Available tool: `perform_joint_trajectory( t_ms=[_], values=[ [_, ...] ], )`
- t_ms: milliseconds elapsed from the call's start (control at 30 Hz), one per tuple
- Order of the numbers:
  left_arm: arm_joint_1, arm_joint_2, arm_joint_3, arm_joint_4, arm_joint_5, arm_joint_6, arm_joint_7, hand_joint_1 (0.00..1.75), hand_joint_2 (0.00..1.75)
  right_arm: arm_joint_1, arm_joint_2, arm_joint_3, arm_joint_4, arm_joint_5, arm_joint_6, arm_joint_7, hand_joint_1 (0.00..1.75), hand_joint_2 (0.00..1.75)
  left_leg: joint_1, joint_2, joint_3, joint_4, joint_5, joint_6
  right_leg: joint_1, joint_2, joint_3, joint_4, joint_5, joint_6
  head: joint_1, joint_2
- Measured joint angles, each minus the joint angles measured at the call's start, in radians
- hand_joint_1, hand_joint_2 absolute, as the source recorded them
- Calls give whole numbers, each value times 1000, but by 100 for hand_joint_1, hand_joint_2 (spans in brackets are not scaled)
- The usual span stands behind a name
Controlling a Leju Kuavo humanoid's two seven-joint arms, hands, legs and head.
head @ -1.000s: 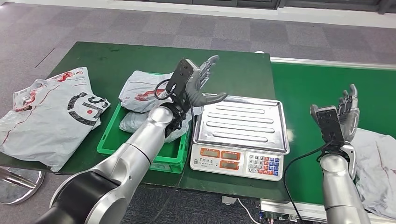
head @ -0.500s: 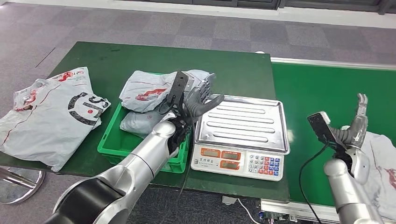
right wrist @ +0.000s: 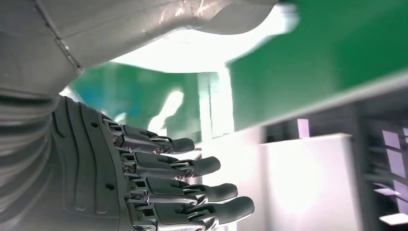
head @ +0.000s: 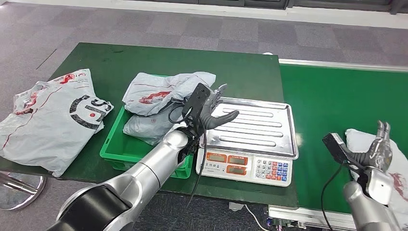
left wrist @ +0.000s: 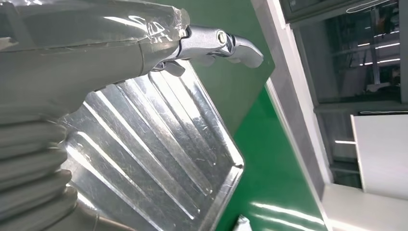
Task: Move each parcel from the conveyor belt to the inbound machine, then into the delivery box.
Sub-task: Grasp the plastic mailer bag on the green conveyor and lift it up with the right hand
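- A large grey bag (head: 50, 118) with red and black print lies flat at the left end of the green table (head: 144, 60).
- A green crate (head: 113, 151) beside it holds two grey parcels (head: 161, 94), heaped one on the other.
- The left hand (head: 211, 108) hovers over the scale tray's far-left corner, fingers apart, thumb stretched out over the ribs, holding nothing.
- The scale (head: 248, 139) sits just right of the crate; its steel tray is bare.
- The conveyor (head: 332, 96) runs along the right.
- The right hand (head: 377, 149) is raised over a white parcel (head: 397, 166) on the belt, fingers extended, empty; I cannot tell if it touches.
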Motion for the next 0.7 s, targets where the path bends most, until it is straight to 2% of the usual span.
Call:
perform_joint_trajectory(
  t_ms=[133, 433, 533, 633, 700],
  values=[
    [-3, 0, -32, 0, 11, 53, 22, 0, 175, -1, -42, -15, 80, 107, 72, 118, 0, 175, -1, 1, 0, 0, 0, 0, -1, 1, 0, 0, 0, 0, 0, 0],
    [-21, 0, -88, 7, 67, 95, 24, 0, 175, -18, -120, -21, 218, 260, 364, 311, 0, 175, -1, 1, 0, 0, 0, 0, -1, 0, 0, 0, 0, 0, 0, 0],
    [-23, 0, -88, 13, 67, 102, 19, 0, 175, -33, -137, -21, 246, 283, 471, 332, 0, 175, -1, 1, 0, 0, 0, 0, -1, 1, 0, 0, 0, 0, 0, 0],
    [-24, 1, -88, 19, 62, 109, 18, 0, 175, -62, -145, -21, 267, 294, 566, 302, 0, 175, -1, 1, 0, 0, 0, 0, -1, 1, 0, 0, 0, 0, 0, 0],
    [-24, 2, -88, 22, 55, 110, 16, 0, 175, -88, -146, -21, 279, 291, 632, 259, 13, 175, -1, 2, 0, 0, 0, 1, -1, 1, 0, 0, 0, 0, 0, 0]
  ],
)
